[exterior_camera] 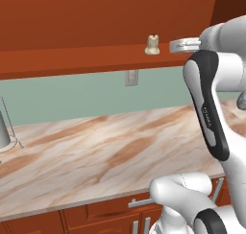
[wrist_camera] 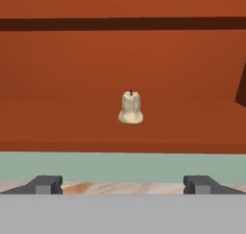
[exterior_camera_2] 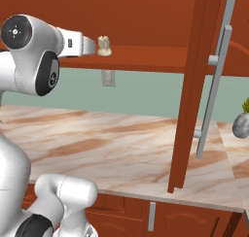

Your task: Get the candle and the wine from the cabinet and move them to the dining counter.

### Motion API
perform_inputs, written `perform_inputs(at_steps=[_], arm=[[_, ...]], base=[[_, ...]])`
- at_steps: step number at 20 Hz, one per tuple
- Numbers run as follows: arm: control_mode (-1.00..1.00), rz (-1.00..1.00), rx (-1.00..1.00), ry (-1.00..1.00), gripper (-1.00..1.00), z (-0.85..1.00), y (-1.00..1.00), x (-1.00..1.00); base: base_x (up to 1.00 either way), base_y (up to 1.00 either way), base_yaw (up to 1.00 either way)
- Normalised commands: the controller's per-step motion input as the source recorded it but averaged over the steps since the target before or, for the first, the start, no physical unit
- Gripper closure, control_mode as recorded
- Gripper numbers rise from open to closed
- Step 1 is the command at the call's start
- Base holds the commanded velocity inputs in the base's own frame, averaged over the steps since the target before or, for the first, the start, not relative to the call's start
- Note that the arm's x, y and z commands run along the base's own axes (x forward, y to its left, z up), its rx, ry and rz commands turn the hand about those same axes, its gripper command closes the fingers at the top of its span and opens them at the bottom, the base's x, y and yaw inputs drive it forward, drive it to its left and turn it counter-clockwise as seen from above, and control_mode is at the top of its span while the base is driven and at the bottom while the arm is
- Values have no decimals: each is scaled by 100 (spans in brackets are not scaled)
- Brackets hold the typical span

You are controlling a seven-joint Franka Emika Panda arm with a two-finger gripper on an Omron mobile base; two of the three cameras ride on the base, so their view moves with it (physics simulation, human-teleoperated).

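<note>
The candle (wrist_camera: 130, 108) is small and cream-white, and it stands on the floor of the open reddish-brown cabinet (exterior_camera: 72, 60). It sits straight ahead of my gripper (wrist_camera: 122, 185), centred between the two dark fingertips (wrist_camera: 45, 184) and some way beyond them. From the right base view the gripper (exterior_camera_2: 92, 46) is level with the candle (exterior_camera_2: 103, 46), just short of it, not touching. The jaws stand wide open and hold nothing. The candle (exterior_camera: 152, 44) also shows near the shelf's front edge. The wine and the dining counter are out of view.
The open cabinet door (exterior_camera_2: 192, 85) with its long silver handle (exterior_camera_2: 216, 85) hangs to the right of the arm. Below runs a marble wall counter (exterior_camera: 96, 156) against a green wall. A paper-towel stand (exterior_camera: 4, 127) is at far left, a small vase (exterior_camera_2: 240, 124) at far right.
</note>
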Motion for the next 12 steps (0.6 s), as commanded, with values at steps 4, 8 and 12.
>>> perform_inputs(at_steps=[4,8,12], arm=[[-100,0,0,0,-100,0,0,40],[-100,0,0,1,-100,0,0,34],[-100,0,0,0,-100,0,0,42]], base=[[0,0,0],[0,0,0],[0,0,0]])
